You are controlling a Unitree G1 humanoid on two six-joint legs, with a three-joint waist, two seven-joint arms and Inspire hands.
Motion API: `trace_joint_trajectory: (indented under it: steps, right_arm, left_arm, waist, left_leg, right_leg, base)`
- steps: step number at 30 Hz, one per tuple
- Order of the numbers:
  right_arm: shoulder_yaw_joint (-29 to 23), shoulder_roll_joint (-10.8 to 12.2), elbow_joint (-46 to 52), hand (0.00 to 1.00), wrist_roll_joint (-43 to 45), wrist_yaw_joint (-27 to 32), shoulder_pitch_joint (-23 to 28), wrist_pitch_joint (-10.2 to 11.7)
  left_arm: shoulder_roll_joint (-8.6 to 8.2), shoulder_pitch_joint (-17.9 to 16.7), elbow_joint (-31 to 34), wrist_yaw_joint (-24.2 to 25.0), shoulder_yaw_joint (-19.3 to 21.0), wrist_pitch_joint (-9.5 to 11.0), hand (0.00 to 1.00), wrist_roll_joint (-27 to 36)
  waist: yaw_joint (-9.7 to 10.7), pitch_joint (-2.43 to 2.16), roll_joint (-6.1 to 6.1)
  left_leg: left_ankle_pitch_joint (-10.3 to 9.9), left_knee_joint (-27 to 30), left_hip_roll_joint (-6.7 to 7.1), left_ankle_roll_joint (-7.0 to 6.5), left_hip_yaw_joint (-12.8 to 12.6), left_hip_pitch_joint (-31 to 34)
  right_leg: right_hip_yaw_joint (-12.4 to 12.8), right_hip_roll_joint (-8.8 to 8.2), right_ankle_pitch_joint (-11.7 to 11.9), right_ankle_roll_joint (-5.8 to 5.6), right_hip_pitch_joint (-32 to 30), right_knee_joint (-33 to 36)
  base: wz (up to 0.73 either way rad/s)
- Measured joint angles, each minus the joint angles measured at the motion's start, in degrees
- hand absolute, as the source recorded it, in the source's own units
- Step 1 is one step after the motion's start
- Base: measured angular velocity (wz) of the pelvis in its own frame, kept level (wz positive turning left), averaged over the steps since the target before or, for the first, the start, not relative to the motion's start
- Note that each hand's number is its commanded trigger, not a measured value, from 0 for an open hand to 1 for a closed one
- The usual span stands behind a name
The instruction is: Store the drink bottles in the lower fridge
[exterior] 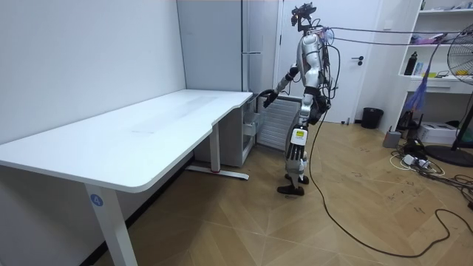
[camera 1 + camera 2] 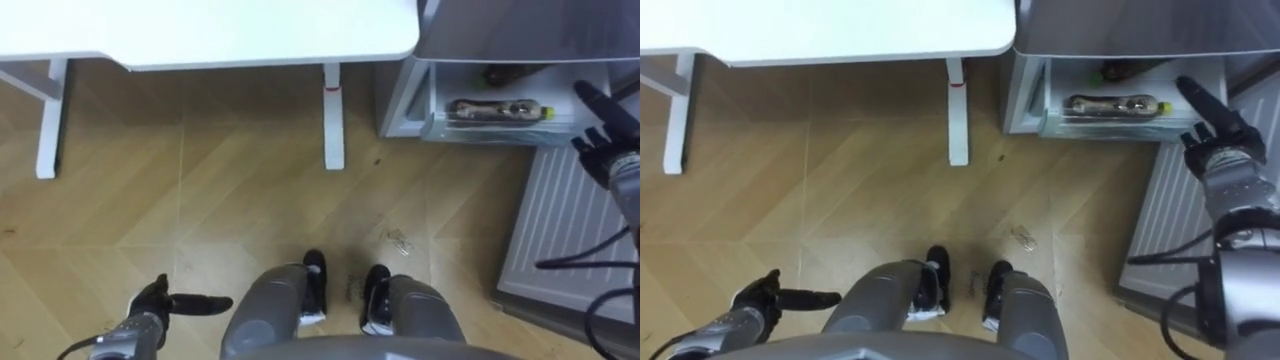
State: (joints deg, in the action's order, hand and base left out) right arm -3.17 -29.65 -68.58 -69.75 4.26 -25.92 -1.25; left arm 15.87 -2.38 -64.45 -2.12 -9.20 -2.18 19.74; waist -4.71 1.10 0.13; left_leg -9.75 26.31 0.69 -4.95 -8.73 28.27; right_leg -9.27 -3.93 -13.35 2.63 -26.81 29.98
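Observation:
A drink bottle (image 2: 500,109) lies on its side in the clear drawer (image 2: 440,128) of the open lower fridge (image 1: 251,111), with a dark item (image 2: 510,72) behind it. My right hand (image 2: 605,125) is held up just right of the drawer, fingers straight and open, holding nothing. Low at my left side hangs my left hand (image 2: 165,300), relaxed and empty, one finger pointing right. In the room view I stand in front of the fridge with my right hand (image 1: 262,94) stretched toward it.
The fridge door (image 2: 570,230) stands swung open on my right, its white ribbed inside facing left. A white desk (image 2: 200,30) with a leg (image 2: 333,115) stands ahead on the left. A bit of clear litter (image 2: 400,238) lies on the wood floor.

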Motion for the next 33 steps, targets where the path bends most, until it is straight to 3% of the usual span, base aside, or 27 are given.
trace_joint_trajectory:
  steps: [1, 5, 19, 25, 28, 33]
  right_arm:
    - [0.0, 0.0, 0.0, 0.00, 0.6, 0.9, 0.3, 0.0]
    - [0.0, 0.5, 0.0, 0.00, 4.1, 3.0, 0.9, 0.2]
    - [0.0, 2.5, -0.1, 0.00, 6.9, 7.6, 3.0, 0.3]
    - [0.0, 3.8, -1.6, 0.00, 1.0, 7.2, 2.9, 0.6]
    - [-0.6, 4.0, -4.0, 0.00, -4.4, 5.9, 3.0, 0.9]
    - [-0.6, 4.9, -4.8, 0.00, -10.7, 2.6, 3.6, 0.6]
  left_arm:
    - [0.00, -0.3, 0.0, 0.0, 0.0, 0.1, 0.00, 0.0]
    - [-0.11, -1.1, -0.2, 0.0, 0.0, 0.1, 0.00, 0.1]
    - [-0.82, -1.7, -0.5, 0.0, -0.1, -0.3, 0.00, 0.1]
    - [-1.24, -1.5, -0.9, 0.1, -0.3, 0.3, 0.00, 0.7]
    - [-1.22, -1.1, -1.0, 0.0, -0.1, 1.0, 0.00, 0.9]
    - [-1.05, -0.6, -1.6, -0.2, -0.1, 0.7, 0.00, 0.8]
  waist:
    - [0.0, -0.24, 0.06]
    - [0.1, -0.30, -0.01]
    - [0.7, -0.05, -0.41]
    - [0.2, 0.46, -1.11]
    - [0.1, 0.84, -0.47]
    - [-0.4, 0.89, -0.48]
  left_leg:
    - [0.0, -0.2, 0.01, -0.01, 0.0, -0.1]
    - [0.0, -1.0, 0.05, -0.01, -0.4, -1.2]
    - [0.0, -1.9, 0.18, 0.01, -0.5, -0.8]
    - [0.0, -1.5, 0.10, 0.07, -0.6, -0.7]
    - [-0.5, 0.3, 0.03, 0.10, 0.5, 0.8]
    - [-2.1, 4.6, 0.19, -0.16, 0.5, 5.0]
  right_leg:
    - [0.0, 0.00, 0.0, -0.03, 0.1, -0.2]
    - [0.3, 0.07, 0.0, -0.08, 1.0, -0.8]
    - [0.4, 0.09, 0.0, -0.20, 0.3, -1.6]
    - [0.4, 0.18, -0.1, -0.16, 0.3, -1.5]
    - [-0.6, 0.16, -0.4, -0.15, -0.1, -0.9]
    - [-0.1, -0.58, -2.5, -0.19, -4.6, 4.8]
  base:
    - [0.00]
    - [-0.03]
    - [0.00]
    - [0.01]
    - [0.14]
    - [0.05]
